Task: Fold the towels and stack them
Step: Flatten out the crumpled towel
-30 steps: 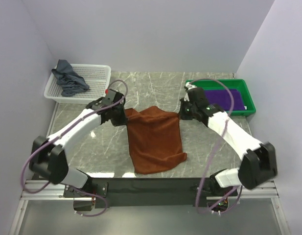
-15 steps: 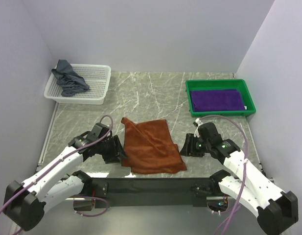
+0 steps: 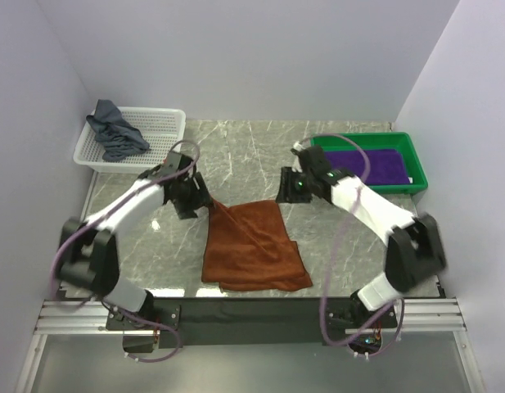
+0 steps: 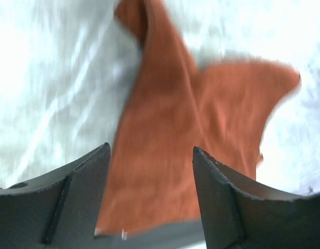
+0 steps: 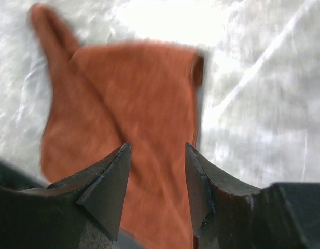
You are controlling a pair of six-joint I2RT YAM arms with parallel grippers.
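The rust-brown towel (image 3: 252, 246) is lying mid-worktop, folded over once but skewed, one corner trailing toward the left hand (image 3: 196, 203). That hand and the right hand (image 3: 286, 185) are hovering open and empty just beside its far corners. The folding step seems half done, and the next move is probably regrasping the corners to square the edges.

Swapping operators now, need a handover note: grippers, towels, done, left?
Left gripper: open, empty, over the far-left corner of the rust-brown towel.
Right gripper: open, empty, near its far-right corner.
Purple towel lies flat in the green tray; grey-blue towel is crumpled in the white basket.
Done: rust-brown towel looks folded once, untidily.
Left: finish and stack it, then fold the grey-blue one.
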